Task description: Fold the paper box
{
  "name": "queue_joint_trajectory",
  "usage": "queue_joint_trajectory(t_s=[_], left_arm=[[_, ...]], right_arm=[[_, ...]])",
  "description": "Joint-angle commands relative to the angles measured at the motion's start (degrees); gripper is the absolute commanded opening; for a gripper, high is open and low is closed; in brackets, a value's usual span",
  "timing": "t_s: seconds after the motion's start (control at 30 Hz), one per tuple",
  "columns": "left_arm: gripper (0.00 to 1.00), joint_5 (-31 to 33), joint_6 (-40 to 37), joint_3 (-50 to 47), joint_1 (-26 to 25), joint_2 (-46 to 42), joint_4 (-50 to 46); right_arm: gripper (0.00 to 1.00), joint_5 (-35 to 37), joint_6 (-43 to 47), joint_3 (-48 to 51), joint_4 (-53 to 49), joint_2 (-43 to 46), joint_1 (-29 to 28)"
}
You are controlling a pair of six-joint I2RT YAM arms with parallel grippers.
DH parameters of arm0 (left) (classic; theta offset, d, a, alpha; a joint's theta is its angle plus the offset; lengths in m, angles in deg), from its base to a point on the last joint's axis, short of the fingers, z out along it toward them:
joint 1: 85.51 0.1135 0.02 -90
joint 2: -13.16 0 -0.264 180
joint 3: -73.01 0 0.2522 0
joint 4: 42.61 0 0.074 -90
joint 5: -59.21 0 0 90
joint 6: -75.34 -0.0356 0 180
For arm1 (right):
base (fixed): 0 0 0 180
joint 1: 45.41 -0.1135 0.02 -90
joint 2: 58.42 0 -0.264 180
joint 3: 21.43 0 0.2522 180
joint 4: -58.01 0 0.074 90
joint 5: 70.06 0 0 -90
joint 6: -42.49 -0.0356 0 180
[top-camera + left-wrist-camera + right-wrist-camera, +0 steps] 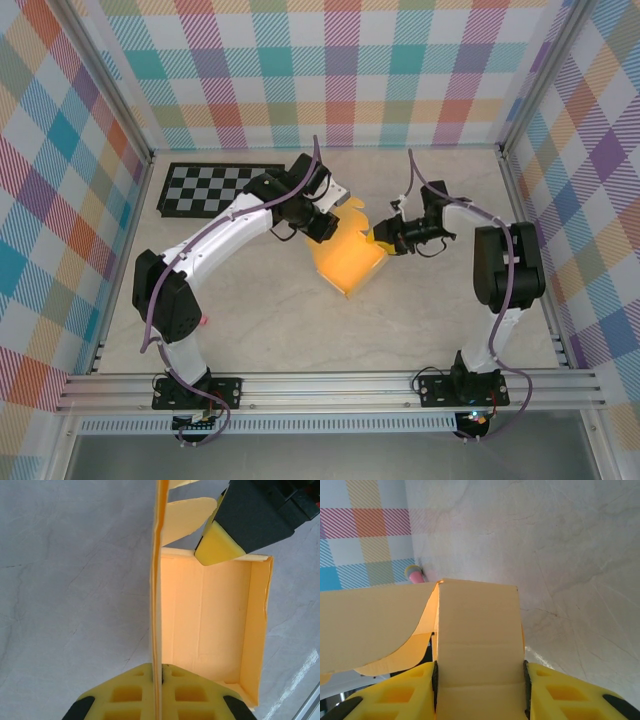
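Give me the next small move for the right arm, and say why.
Probably open the right jaws and let go of the side of the paper box. The left jaws are shut on the upright side panel, steadying it, and the right jaws still grip the box's side.

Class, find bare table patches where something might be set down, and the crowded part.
Free: near strip of table between paper box and arm bases, and the far right corner. Crowded: centre, where left gripper and right gripper clamp the box; checkerboard far left.
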Motion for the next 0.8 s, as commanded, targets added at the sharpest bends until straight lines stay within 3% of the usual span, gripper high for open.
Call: queue_joint_trajectory(t_s=[0.0, 0.33, 0.43, 0.57, 0.77], left_arm=[[0.0, -1.52, 1.14, 0.1, 0.28, -0.33, 5.71], [0.0, -2.59, 1.66, -2.66, 0.22, -0.01, 7.21], [0.0, -1.33, 0.64, -4.69, 0.3, -0.42, 8.49], [0.0, 2.78, -2.21, -5.97, 0.27, 0.61, 6.9], [0.0, 4.15, -2.4, -5.26, 0.62, 4.31, 4.82]], right_arm=[[0.33, 4.3, 2.03, 3.5, 4.92, 3.37, -1.24], [0.31, 4.72, 0.59, 8.69, 13.83, 7.24, -1.31], [0.37, 4.32, -0.47, 8.77, 14.76, 7.26, -1.23], [0.41, 11.33, 0.29, 9.26, 14.17, 10.23, -1.04], [0.46, 24.98, 13.81, 8.8, 9.1, 15.42, -2.81]])
